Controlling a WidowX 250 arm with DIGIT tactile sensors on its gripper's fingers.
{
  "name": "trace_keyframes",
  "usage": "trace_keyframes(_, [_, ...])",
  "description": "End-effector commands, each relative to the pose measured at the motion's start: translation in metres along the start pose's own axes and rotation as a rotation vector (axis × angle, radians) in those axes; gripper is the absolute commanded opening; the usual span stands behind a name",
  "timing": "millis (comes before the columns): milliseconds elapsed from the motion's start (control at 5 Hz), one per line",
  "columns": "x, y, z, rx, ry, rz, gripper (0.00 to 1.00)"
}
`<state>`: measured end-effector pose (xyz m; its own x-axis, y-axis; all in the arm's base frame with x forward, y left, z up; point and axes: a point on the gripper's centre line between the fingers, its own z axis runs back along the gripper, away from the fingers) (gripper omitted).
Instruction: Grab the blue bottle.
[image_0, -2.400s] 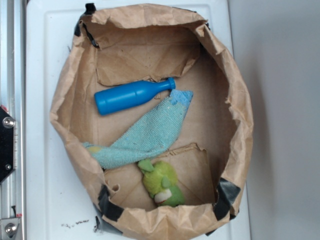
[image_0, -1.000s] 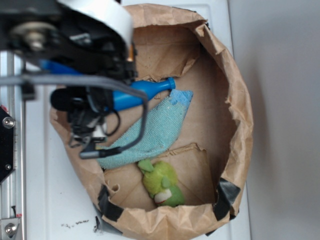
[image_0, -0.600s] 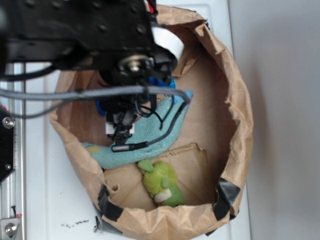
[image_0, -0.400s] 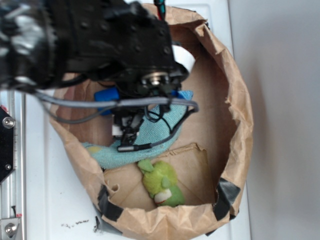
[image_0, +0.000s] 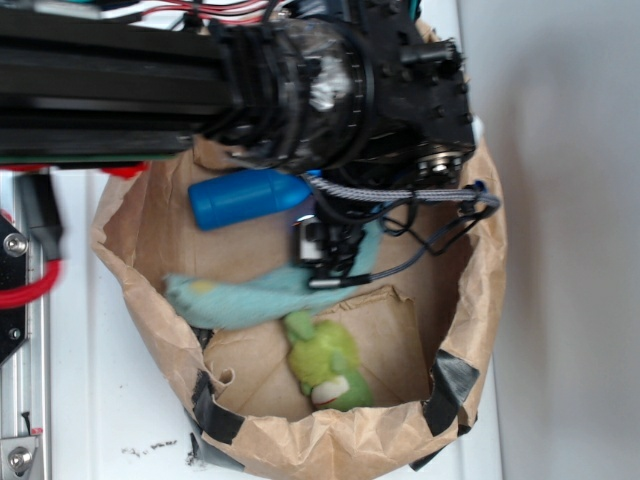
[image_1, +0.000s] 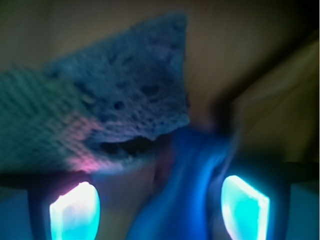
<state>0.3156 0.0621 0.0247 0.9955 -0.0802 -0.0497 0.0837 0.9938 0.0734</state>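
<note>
The blue bottle (image_0: 245, 197) lies on its side on the floor of the brown paper bag (image_0: 480, 260), toward the bag's left and far part; its base end shows, while the neck end is hidden under the black arm (image_0: 330, 90). In the wrist view the bottle's neck (image_1: 192, 195) rises between the two glowing fingertips (image_1: 75, 210) of the gripper (image_1: 159, 207), which stand spread apart on either side without visibly clamping it. Just beside the neck lies the corner of the pale blue-teal cloth (image_0: 250, 298), which stretches across the bag floor. Nearer the bag's front rim sits a green plush toy (image_0: 325, 362).
</note>
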Motion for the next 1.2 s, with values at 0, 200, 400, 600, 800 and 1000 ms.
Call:
trace_keyframes(0, [0.0205, -0.0109, 0.0132, 0.039, -0.040, -0.060, 0.00])
trace_keyframes(200, [0.0214, -0.0075, 0.0170, 0.044, -0.066, -0.103, 0.00])
trace_keyframes(400, [0.0236, -0.0102, 0.0126, 0.045, -0.078, -0.116, 0.00])
trace_keyframes(600, [0.0264, -0.0099, 0.0126, 0.067, -0.099, -0.136, 0.00])
trace_keyframes(800, [0.0283, -0.0086, 0.0105, 0.072, -0.132, -0.132, 0.00])
trace_keyframes(1000, [0.0256, -0.0026, 0.0161, 0.059, -0.176, -0.117, 0.00])
